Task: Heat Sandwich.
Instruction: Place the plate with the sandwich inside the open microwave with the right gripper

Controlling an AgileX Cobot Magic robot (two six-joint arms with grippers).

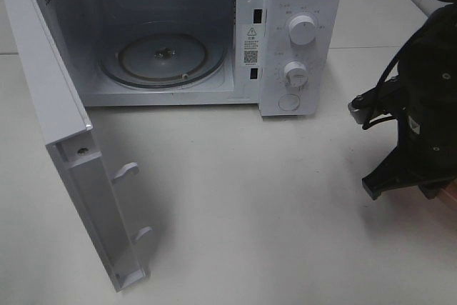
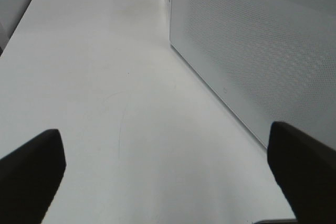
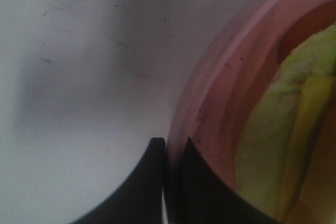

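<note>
The sandwich [image 3: 294, 124] shows only in the right wrist view, as yellow-green filling lying on a round pink plate [image 3: 220, 93]. My right gripper [image 3: 170, 142] is shut with its fingertips on the plate's rim, one finger over the plate and the other on the table side. In the high view the right arm [image 1: 428, 105] stands at the right edge, and a sliver of the pink plate [image 1: 450, 194] peeks out beneath it. My left gripper [image 2: 168, 177] is open over bare table with nothing between its fingers. It does not appear in the high view.
The white microwave [image 1: 300, 5] stands at the back with its door [image 1: 64, 141] swung wide open toward the front left. Its glass turntable [image 1: 164, 58] holds nothing. The microwave's perforated side wall [image 2: 262, 51] runs close beside the left gripper.
</note>
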